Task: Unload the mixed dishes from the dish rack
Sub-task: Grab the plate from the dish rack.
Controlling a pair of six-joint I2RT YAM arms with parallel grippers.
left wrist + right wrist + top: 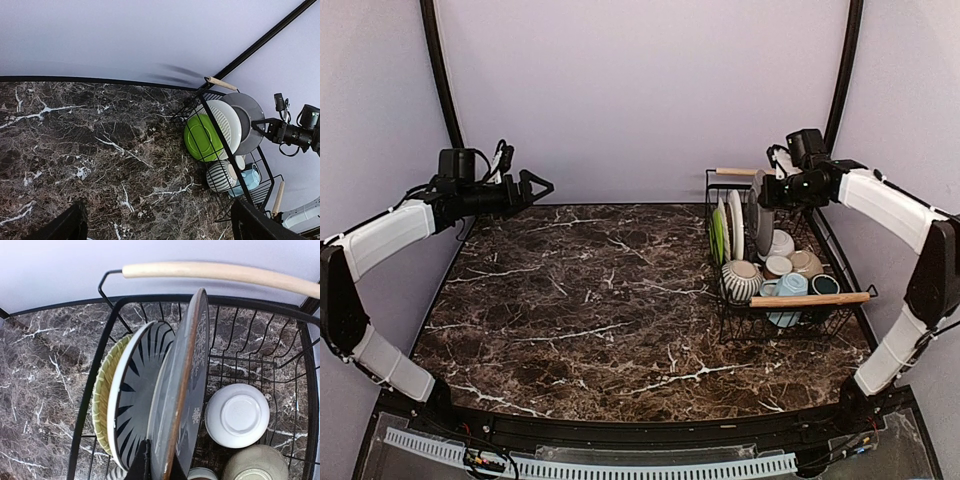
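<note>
the rack (820,298) sits on the right side of the marble table (590,300), a black wire basket with a pale wooden rod handle at its near and far ends. at least four plates stand on edge in its far half, packed side by side. the green plate (102,390) is outermost on the left, the striped plate (137,395), white with black rays, is in the middle, and the grey plate (187,390), with a brown rim and faint white print, is on the right and rises above the others. just right of the plates a white bowl (237,415) lies upside down on the rack floor. in the near half are a striped bowl (740,280), a blue mug (790,286), a dark mug (825,284) and a couple of beige pieces crowded together.

the right gripper (760,190) hangs over the far end of the rack. its fingers (142,465) are narrow and pinch the top edge of the grey plate, one on each face.

the left gripper (535,187) hovers above the far left of the table, well apart from the rack. its fingers (72,225) are spread wide and touch nothing.
</note>
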